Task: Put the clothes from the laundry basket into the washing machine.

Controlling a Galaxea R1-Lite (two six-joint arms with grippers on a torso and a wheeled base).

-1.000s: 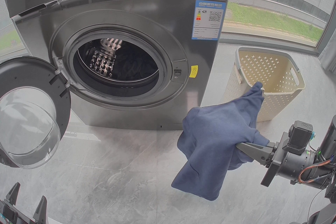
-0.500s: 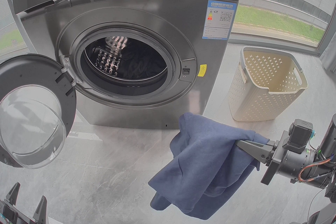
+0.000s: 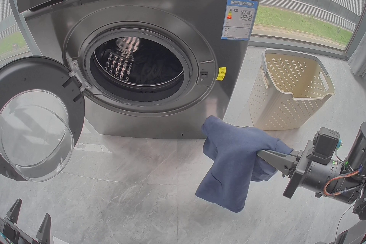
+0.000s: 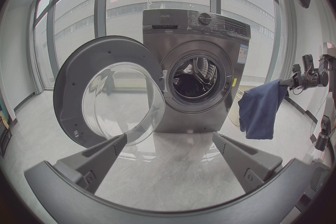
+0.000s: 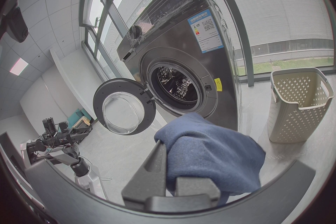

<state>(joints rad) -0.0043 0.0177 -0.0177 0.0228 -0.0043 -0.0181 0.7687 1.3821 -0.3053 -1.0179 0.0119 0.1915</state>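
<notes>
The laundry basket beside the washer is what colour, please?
The laundry basket is cream, with star-shaped perforations; the head view shows it best.

Grey right tool (image 3: pixel 268 157), black wrist (image 3: pixel 322 177), orange cable (image 3: pixel 337 182)

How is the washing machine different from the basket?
The washing machine is big and dark grey; the basket is smaller and cream. The washing machine opens at the front, the basket at the top. The washing machine has dark cloth inside; the basket looks empty. Both stand on the floor.
</notes>
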